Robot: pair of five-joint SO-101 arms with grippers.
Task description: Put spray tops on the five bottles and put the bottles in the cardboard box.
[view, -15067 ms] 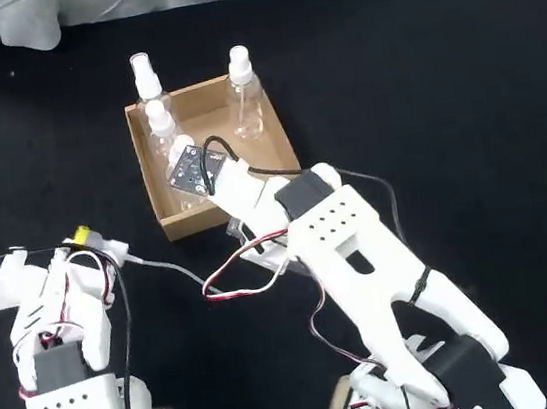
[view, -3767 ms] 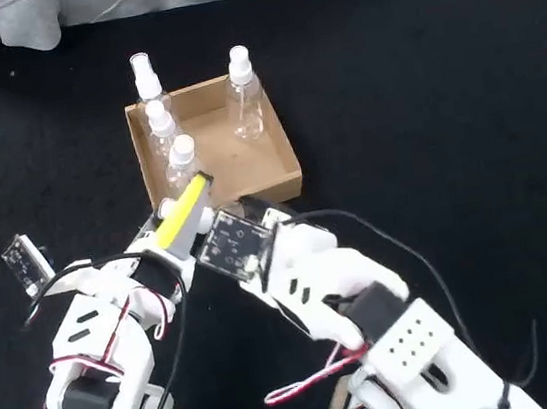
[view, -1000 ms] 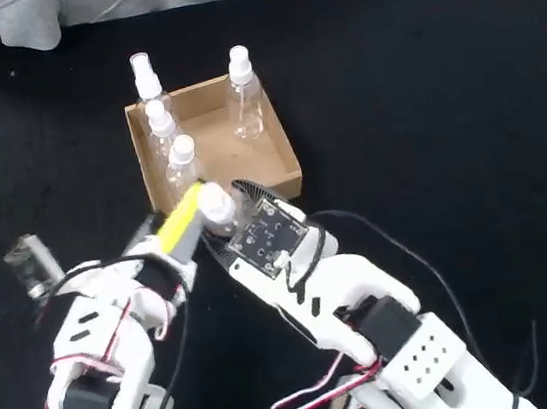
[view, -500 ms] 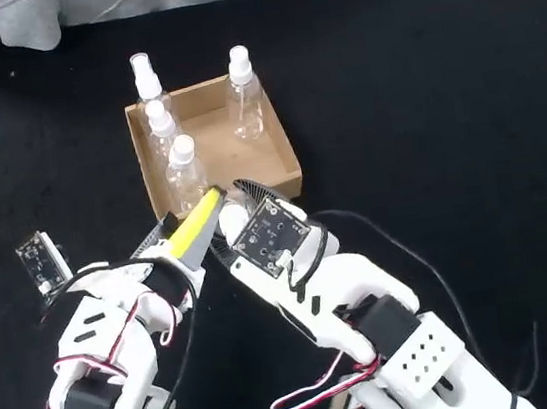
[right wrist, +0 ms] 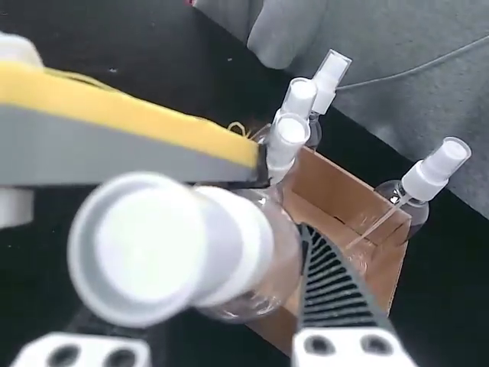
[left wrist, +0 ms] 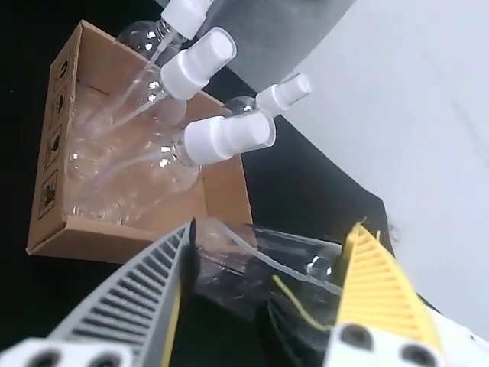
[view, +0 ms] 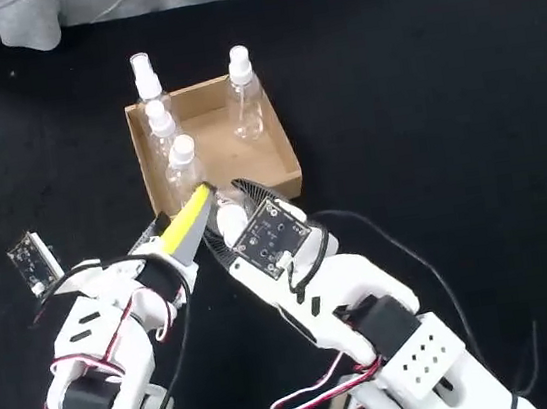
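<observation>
A clear bottle (view: pixel 231 211) with a white spray top (right wrist: pixel 153 245) hangs just in front of the cardboard box (view: pixel 272 178), with my right gripper (view: pixel 227 219) shut on its body. My left gripper (view: pixel 186 212) stands open beside the same bottle (left wrist: pixel 263 246), its yellow finger (right wrist: pixel 130 103) lying against the top end. Two capped bottles (view: pixel 171 149) stand inside the box along its left wall. Another (view: pixel 244 93) stands at the box's back right, and one more (view: pixel 146 79) at the back left corner; those two are inside.
The black tabletop (view: pixel 444 121) lies open to the right of the box and behind it. A grey cloth (view: pixel 27 20) lies along the back edge. Both arms crowd the space in front of the box.
My left gripper has shifted right and forward, so its yellow finger is now just left of the held bottle's white top. The right arm with the bottle has moved up.
</observation>
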